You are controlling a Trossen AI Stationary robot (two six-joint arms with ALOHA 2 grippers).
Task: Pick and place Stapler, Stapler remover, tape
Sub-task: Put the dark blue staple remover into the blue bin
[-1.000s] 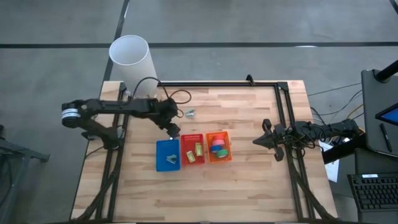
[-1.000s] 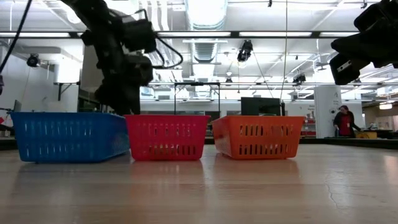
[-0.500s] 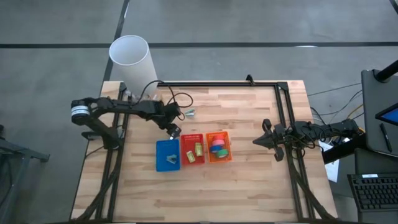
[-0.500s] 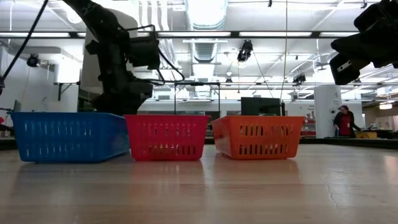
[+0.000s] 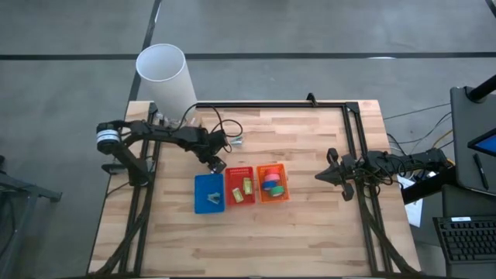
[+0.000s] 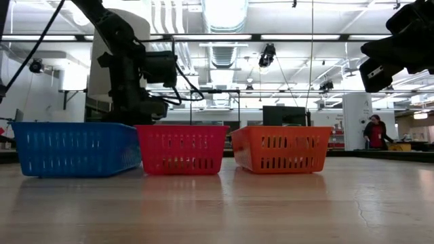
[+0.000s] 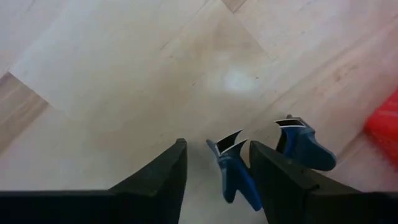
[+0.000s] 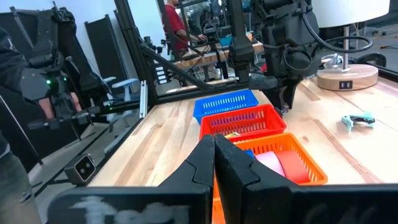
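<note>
Left gripper (image 7: 214, 171): fingers spread, nothing between them yet. The blue staple remover (image 7: 236, 171) lies on bare wood at the bottom centre of the left wrist frame, one blue handle in the gap, the other just outside the right-hand finger. In the high view the gripper (image 5: 218, 165) hangs left of centre, just above the blue basket (image 5: 200, 186); the remover (image 5: 235, 141) sits a little above and to the right of it.

To do it well, I judge: centre the gap over both handles, settle low, close across the narrow waist so it cannot twist out.

Right gripper (image 8: 214, 163): fingers pressed together, empty, parked at the right of the high frame.

Tape rolls (image 5: 272, 183) lie in the orange basket (image 5: 259, 195); yellow-green blocks show in the red basket (image 5: 229, 201).

Hard to make out: the remover's metal claws, the grey thing in the blue basket; low view hides basket contents.
</note>
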